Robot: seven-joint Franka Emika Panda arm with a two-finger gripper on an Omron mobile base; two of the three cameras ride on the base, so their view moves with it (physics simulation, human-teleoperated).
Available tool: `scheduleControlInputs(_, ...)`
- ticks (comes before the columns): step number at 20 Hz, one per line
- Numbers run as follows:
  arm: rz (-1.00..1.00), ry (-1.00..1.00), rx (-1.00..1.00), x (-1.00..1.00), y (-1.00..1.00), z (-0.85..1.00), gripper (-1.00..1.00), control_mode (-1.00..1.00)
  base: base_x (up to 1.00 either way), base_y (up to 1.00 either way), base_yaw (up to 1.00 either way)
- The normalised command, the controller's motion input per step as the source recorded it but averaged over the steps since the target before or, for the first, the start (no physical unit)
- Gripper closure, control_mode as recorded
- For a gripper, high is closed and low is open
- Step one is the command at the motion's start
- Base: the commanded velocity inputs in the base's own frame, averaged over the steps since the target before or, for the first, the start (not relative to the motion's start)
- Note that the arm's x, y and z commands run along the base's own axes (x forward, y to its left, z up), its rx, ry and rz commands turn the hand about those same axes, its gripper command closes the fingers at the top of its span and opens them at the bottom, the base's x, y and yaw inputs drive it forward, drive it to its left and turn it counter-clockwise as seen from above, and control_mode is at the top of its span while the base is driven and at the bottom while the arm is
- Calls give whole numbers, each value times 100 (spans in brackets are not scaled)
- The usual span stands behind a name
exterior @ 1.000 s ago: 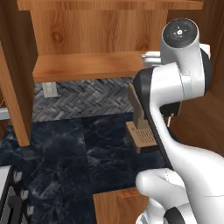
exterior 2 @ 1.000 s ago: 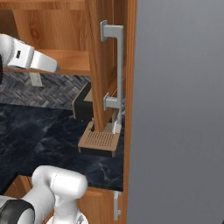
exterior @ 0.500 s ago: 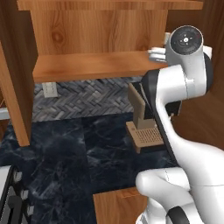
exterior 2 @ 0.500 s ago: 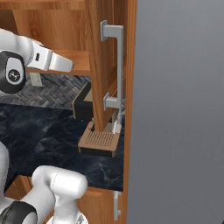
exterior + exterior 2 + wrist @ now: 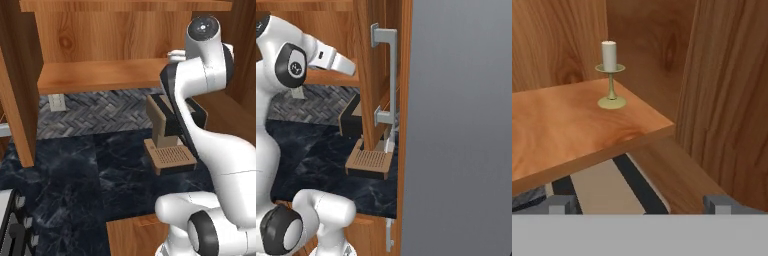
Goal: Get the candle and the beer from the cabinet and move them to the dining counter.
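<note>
From the left base, the white arm bends up toward the cabinet [image 5: 100,75] shelf at 1 o'clock, from the right base it reaches in at 10 o'clock, and the hand view shows the candle [image 5: 610,75] upright at 11 o'clock, gripper [image 5: 639,204] spread, empty.
</note>
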Motion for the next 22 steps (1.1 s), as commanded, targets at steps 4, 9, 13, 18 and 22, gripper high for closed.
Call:
scheduleControlInputs(4, 0, 0, 0, 36, -6, -7, -100, -100, 0, 0, 0)
scheduleControlInputs(9, 0, -5, 0, 43, -15, -17, -100, -100, 0, 0, 0)
scheduleControlInputs(13, 0, -7, 0, 38, -16, -9, -100, -100, 0, 0, 0)
scheduleControlInputs(18, 0, -5, 0, 36, -10, -3, -100, -100, 0, 0, 0)
scheduleControlInputs(22, 0, 0, 0, 35, -8, 0, -100, -100, 0, 0, 0)
